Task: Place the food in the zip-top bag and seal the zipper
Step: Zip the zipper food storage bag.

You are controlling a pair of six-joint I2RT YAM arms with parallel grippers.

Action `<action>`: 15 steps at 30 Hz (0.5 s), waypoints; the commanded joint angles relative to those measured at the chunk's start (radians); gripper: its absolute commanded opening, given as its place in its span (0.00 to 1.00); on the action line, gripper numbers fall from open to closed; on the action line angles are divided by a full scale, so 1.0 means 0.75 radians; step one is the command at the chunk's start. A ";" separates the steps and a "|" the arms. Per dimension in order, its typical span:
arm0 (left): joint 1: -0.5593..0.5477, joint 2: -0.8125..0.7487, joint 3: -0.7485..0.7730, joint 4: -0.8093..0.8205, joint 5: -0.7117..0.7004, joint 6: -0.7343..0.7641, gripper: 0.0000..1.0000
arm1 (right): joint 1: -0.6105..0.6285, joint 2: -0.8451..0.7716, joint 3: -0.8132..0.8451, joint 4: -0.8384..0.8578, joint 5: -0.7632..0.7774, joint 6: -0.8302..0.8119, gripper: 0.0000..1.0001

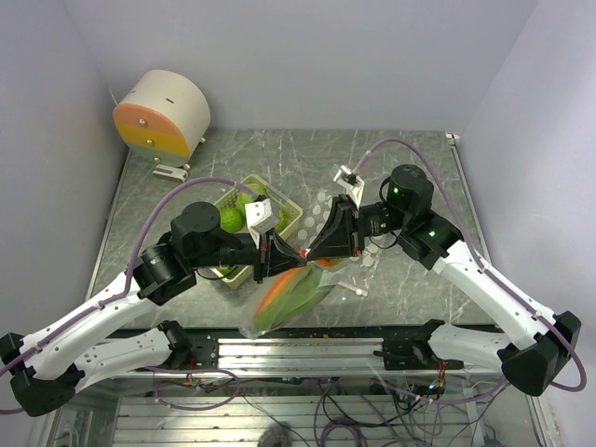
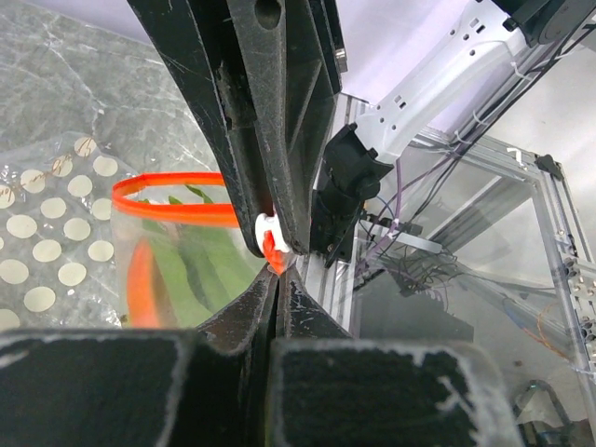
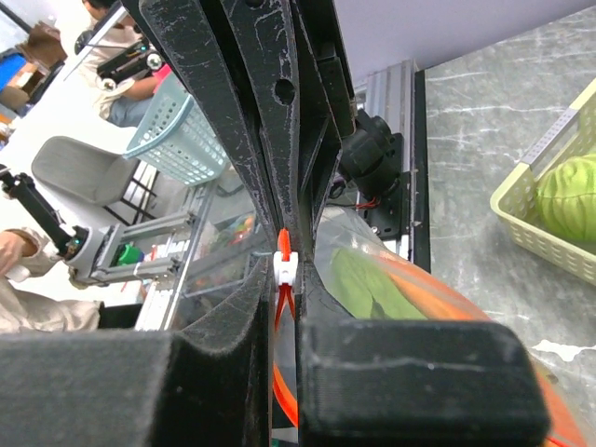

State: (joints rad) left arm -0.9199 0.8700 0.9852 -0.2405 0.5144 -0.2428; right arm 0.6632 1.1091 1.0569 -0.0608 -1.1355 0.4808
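— At eleven o'clock on the table (image 1: pixel 186 182), what is standing?
— One round drum (image 1: pixel 163 112), white with an orange face. Going right from it, at about ten o'clock from the middle, is the pale-green basket (image 1: pixel 291 212), and light-green balls (image 1: pixel 231 219) are lying inside it.
— And the left gripper (image 1: pixel 279 253)?
— It reaches toward three o'clock. Its fingers are pressed together on the orange zipper (image 2: pixel 121 196) of the zip-top bag (image 1: pixel 335 277), with no gap between them.
— Where is the carrot (image 1: pixel 276 292)?
— Inside the bag, which hangs from the grippers toward seven o'clock, near the table's near edge. Orange root and green leaves show through the plastic.
— The right gripper (image 1: pixel 309 251)?
— It reaches toward nine o'clock, its tip almost touching the left one. Its fingers are closed on the zipper too, just at the white slider (image 3: pixel 287 268).
— Is the bag sealed?
— Not fully: from the left wrist, the orange mouth stands open in a loop.
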 commanded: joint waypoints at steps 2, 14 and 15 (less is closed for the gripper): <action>-0.002 0.004 0.022 0.031 0.029 0.047 0.10 | 0.012 0.014 0.094 -0.151 0.032 -0.115 0.00; -0.002 0.087 0.036 0.088 0.121 0.061 0.28 | 0.012 0.012 0.102 -0.196 0.029 -0.158 0.00; -0.002 0.098 0.035 0.091 0.124 0.062 0.22 | 0.012 0.009 0.101 -0.197 0.031 -0.160 0.00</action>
State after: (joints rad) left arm -0.9199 0.9180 0.9852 -0.2348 0.5735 -0.2115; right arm 0.6651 1.1229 1.0996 -0.2142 -1.1107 0.3782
